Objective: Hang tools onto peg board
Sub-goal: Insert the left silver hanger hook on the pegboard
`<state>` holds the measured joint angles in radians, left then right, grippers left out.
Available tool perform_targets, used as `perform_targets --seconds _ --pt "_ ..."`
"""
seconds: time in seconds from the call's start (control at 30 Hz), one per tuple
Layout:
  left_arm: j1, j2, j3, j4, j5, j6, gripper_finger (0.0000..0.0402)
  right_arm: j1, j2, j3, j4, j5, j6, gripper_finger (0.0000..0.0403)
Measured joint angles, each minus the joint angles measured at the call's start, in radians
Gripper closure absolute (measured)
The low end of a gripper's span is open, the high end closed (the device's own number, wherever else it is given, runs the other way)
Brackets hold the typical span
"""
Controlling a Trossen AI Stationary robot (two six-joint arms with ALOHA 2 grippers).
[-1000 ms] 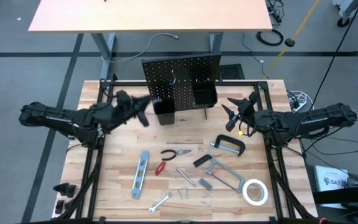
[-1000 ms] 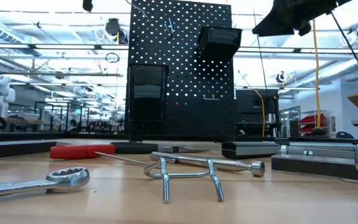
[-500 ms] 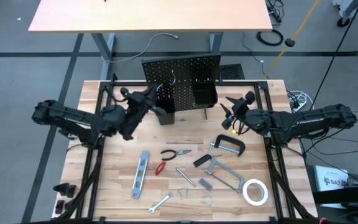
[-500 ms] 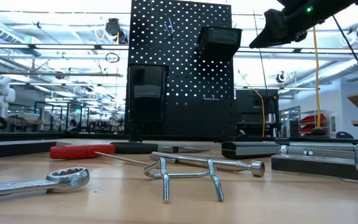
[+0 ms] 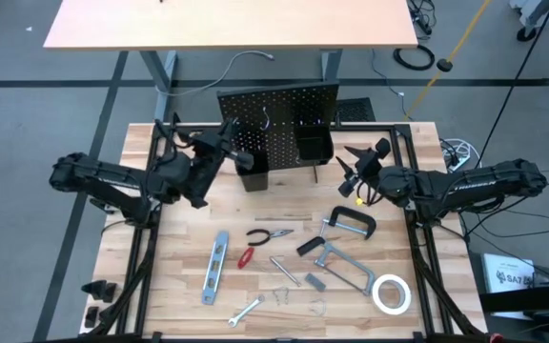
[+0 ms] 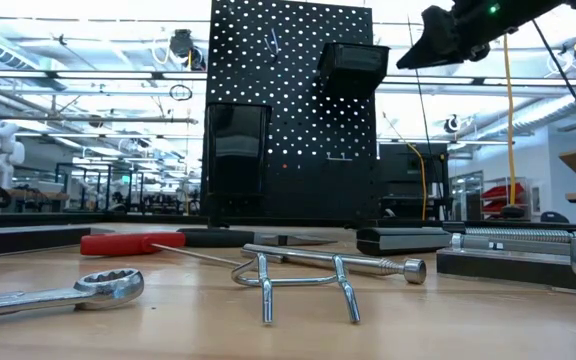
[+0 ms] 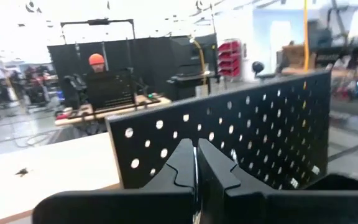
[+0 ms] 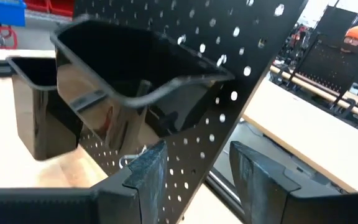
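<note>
The peg board (image 5: pixel 279 119) stands upright at the table's far edge, with two black bins (image 5: pixel 252 171) (image 5: pixel 314 146) and a silver hook (image 5: pixel 267 119) on its front. My left gripper (image 5: pixel 227 148) is shut on a thin silver hook, raised at the board's left edge; its wrist view shows the fingers (image 7: pixel 196 165) closed before the perforated panel (image 7: pixel 253 137). My right gripper (image 5: pixel 348 162) is open and holds nothing, just right of the board; in its wrist view (image 8: pixel 197 165) it faces the upper bin (image 8: pixel 135 62). The tools lie flat on the table: level (image 5: pixel 215 267), pliers (image 5: pixel 270 234), screwdriver (image 5: pixel 246 257), C-clamp (image 5: pixel 351 221), hacksaw, wrench (image 5: pixel 246 311), tape roll (image 5: pixel 390 293).
Loose silver hooks (image 5: pixel 284 295) (image 5: pixel 317 307) lie among the tools near the table's front; one stands close before the low camera (image 6: pixel 303 280). A black frame rail (image 5: pixel 417 248) runs along each table side. A person sits far off in the room (image 7: pixel 97 60).
My left gripper has gone up and toward the far edge, to the peg board's left edge. It has tipped from slanting down to about level and has rolled about its own line. It has stayed shut.
</note>
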<state>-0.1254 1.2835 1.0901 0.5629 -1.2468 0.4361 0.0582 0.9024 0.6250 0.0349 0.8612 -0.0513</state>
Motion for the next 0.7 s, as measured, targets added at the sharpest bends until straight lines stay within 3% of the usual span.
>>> perform_targets --seconds 0.1,0.43,0.7 --pt "0.021 -0.001 0.0 -0.019 0.061 -0.052 0.04 0.0 0.0 0.0 0.014 0.0 -0.016 0.0236" --pt "0.053 -0.006 0.0 -0.034 0.064 -0.063 0.04 0.0 -0.001 0.004 0.001 0.0 -0.024 0.0236" --pt "0.054 -0.006 0.0 -0.103 -0.012 -0.079 0.04 0.001 0.0 0.004 -0.013 0.0 -0.021 0.0236"
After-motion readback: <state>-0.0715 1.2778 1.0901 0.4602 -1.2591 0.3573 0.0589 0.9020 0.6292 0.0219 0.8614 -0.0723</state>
